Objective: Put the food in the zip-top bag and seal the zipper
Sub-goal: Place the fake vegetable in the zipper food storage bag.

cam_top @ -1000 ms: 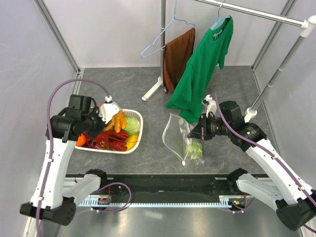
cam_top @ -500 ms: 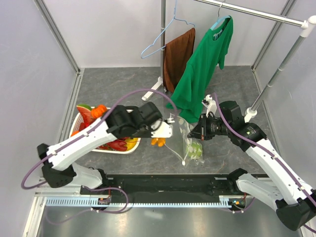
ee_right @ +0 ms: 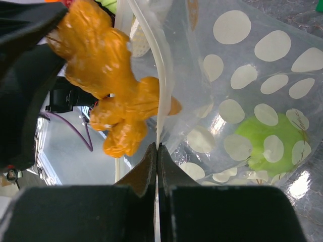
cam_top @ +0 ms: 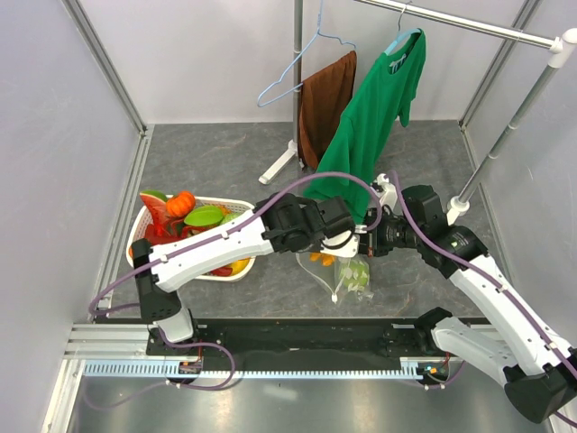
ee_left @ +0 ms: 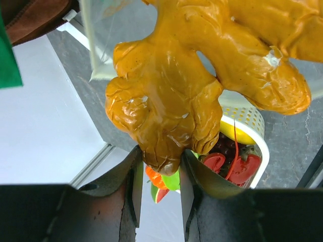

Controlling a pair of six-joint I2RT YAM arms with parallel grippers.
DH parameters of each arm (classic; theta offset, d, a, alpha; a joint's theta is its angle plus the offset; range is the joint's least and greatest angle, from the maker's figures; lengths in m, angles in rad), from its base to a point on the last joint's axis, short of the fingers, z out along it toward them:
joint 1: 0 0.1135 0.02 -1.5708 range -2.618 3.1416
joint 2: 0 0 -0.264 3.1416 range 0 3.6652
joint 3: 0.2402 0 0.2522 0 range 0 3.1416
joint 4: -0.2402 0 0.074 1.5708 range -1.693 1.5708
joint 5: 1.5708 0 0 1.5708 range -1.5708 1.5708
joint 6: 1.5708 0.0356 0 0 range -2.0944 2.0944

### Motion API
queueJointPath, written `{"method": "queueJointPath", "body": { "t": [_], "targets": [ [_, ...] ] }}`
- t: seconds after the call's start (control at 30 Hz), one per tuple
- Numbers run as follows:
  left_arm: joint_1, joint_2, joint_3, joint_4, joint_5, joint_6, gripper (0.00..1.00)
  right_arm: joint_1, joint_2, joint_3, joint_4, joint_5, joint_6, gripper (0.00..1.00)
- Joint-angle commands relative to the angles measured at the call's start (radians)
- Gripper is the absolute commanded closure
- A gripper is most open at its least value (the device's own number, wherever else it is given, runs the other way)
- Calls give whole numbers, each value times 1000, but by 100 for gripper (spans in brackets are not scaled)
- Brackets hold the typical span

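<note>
Knobbly glossy orange toy, clamped in left fingers, has swung from basket to floppy dotted bag; right fingers pinch its rim.

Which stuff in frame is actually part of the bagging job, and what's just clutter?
Job:
- orange knobbly food, held in the left jaws
- zip-top bag, edge pinched by the right jaws
- green food, already inside the bag
- remaining food in the basket

Clutter:
- green T-shirt
- brown cloth
- blue hanger
</note>
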Motion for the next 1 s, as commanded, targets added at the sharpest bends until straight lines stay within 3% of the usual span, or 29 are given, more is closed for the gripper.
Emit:
{"method": "queueJointPath", "body": {
  "t": [0.0, 0.2, 0.4, 0.43, 0.57, 0.67, 0.77, 0.87, 0.9, 0.97],
  "targets": [
    [-16, 34, 17, -84, -54, -8, 85, -4, -25, 2, 24, 17, 12, 100],
    [-19, 36, -4, -69, -100, -5, 81, -2, -37, 9, 6, 13, 4, 100],
    [-25, 90, 224, -77, 38, -65, 48, -4, -33, -1, 26, -6, 18, 100],
    [-32, 88, 245, -74, 62, -74, 36, -4, -31, 5, 26, -7, 21, 100],
    [-35, 76, 293, -68, 180, -122, 20, -7, -26, 28, 27, -27, 26, 100],
    [-22, 27, 245, -43, 202, -166, 17, -13, -25, 45, 26, -39, 26, 100],
    [49, -51, 249, -29, 346, -240, 17, -18, -29, 63, 23, -68, 26, 100],
    [264, -139, 263, -43, 576, -281, 16, -22, -36, 107, 1, -95, 10, 100],
    [400, -163, 256, -40, 625, -292, 15, -24, -37, 135, -12, -96, 4, 100],
    [516, -243, 187, -34, 740, -306, 13, -24, -40, 155, -29, -87, -13, 100]
  ]
}}
